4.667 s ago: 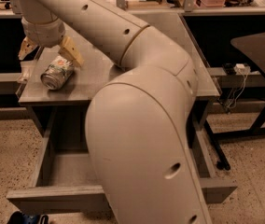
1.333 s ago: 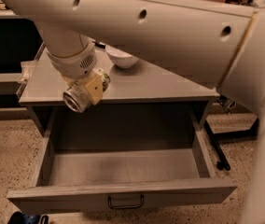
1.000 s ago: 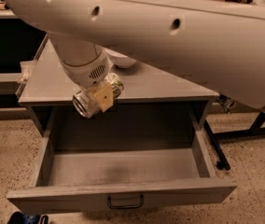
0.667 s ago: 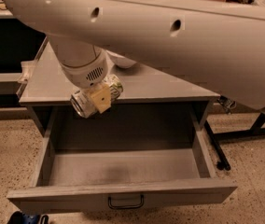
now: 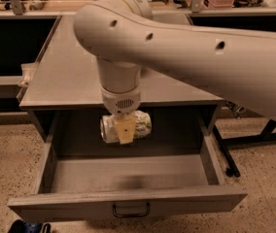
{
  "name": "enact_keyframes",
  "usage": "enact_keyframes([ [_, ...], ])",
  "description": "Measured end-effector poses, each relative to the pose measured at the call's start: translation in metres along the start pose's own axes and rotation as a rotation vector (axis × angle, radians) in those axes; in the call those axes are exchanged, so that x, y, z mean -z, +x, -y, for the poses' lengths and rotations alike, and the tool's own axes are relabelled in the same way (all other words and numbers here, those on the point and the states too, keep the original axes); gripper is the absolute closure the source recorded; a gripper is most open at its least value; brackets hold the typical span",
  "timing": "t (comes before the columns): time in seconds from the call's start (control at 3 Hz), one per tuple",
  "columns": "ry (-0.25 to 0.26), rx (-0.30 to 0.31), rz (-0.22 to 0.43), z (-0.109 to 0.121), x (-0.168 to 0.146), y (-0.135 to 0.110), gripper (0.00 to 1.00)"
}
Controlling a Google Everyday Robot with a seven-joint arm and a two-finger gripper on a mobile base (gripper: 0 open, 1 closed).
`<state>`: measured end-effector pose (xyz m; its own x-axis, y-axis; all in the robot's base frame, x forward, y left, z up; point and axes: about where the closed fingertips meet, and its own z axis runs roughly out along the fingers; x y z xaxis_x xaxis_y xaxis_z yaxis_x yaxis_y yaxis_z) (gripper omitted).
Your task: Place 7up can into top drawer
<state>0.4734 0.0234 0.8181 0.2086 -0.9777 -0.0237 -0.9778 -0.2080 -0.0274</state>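
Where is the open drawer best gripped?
By the loop handle centred on its front panel, from the front, pinching its horizontal bar from above and below. The gripper hangs over the drawer, shut on the can.

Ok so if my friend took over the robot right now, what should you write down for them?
Gripper: shut on the can, which lies sideways in its grip, just below the front edge of the table.
Can: in the air above the drawer, not resting on anything.
Drawer: pulled open, nothing seen inside.
Done: the can is picked up and carried over the open drawer.
Left: lower it, let go so the can lies in the drawer, then pull the arm out.
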Motion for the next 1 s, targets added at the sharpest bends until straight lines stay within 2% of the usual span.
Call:
enact_keyframes([
  [0.33, -0.079, -0.232, 0.079, -0.0283, -0.0381, 0.0127, 1.00],
  [0.67, -0.089, -0.267, 0.092, -0.0318, -0.0432, 0.0127, 1.00],
  [1.0, -0.089, -0.267, 0.092, -0.0318, -0.0432, 0.0127, 1.00],
])
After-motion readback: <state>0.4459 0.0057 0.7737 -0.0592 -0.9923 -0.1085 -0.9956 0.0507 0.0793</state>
